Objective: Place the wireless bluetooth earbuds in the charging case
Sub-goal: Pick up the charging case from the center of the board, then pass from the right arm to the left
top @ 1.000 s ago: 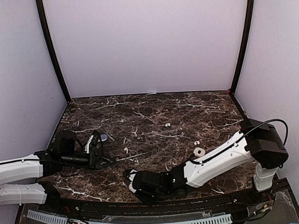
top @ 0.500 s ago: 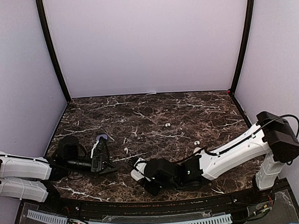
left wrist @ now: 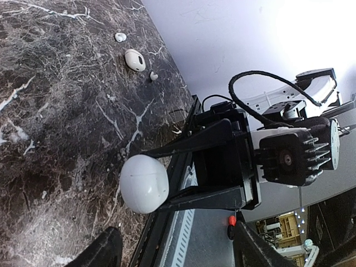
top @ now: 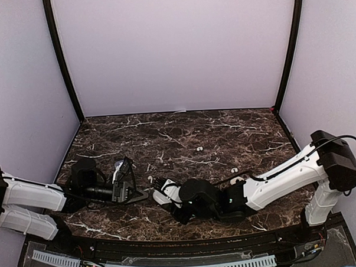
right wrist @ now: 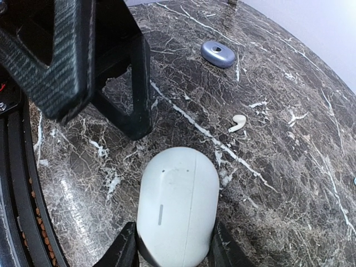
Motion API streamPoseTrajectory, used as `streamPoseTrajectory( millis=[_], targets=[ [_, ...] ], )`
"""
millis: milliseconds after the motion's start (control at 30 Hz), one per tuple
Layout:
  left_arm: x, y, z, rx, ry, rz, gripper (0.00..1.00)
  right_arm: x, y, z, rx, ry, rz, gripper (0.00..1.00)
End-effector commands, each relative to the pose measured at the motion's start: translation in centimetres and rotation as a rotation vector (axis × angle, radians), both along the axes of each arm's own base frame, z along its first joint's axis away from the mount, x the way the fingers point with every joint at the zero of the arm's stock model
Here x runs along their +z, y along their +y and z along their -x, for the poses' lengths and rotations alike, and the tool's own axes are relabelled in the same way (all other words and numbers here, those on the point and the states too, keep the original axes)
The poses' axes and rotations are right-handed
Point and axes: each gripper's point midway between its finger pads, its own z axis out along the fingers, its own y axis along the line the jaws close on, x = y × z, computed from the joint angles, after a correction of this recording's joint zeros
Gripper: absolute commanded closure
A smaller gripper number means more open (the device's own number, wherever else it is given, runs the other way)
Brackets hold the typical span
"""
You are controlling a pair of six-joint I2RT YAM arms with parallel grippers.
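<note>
White glossy earbud (right wrist: 238,123), one o'clock of charging case (right wrist: 178,206) (likely light, slippery; pinch its stem); right gripper (right wrist: 173,233) clamps case, left gripper (left wrist: 179,250) gapes empty.

Soft even light; left-wrist backdrop seemingly overexposed.

The charging case (right wrist: 178,194) is white, rounded and closed, clamped between the fingers of the right end effector (right wrist: 173,245). On the marbled surface (right wrist: 289,178) just beyond it lies a white stemmed earbud (right wrist: 238,123). A second earbud (top: 199,148) and a third earbud (top: 234,169) lie farther off, apart.
</note>
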Motion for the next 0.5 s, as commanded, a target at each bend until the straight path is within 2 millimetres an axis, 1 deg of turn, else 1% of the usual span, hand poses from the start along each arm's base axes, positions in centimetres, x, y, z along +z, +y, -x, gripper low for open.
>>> streamPoseTrajectory(
  millis=[0,233,400,467],
  targets=[
    [1.6,-0.8,-0.5,0.012,-0.06,0.041,0.3,3.1,0.8,-0.4,0.019,-0.051,-0.095,0.7],
    [1.6,-1.4,-0.3,-0.007,-0.053,0.038,0.34,3.7,1.4,-0.4,0.043,-0.072,-0.106,0.7],
    [1.1,-1.5,-1.0,0.033,-0.047,0.01,0.33,4.3,1.6,-0.3,0.048,-0.077,-0.125,0.7],
    [1.0,-1.5,-1.1,0.04,-0.049,0.009,0.31,4.2,1.6,-0.3,0.051,-0.074,-0.125,0.71]
  ],
)
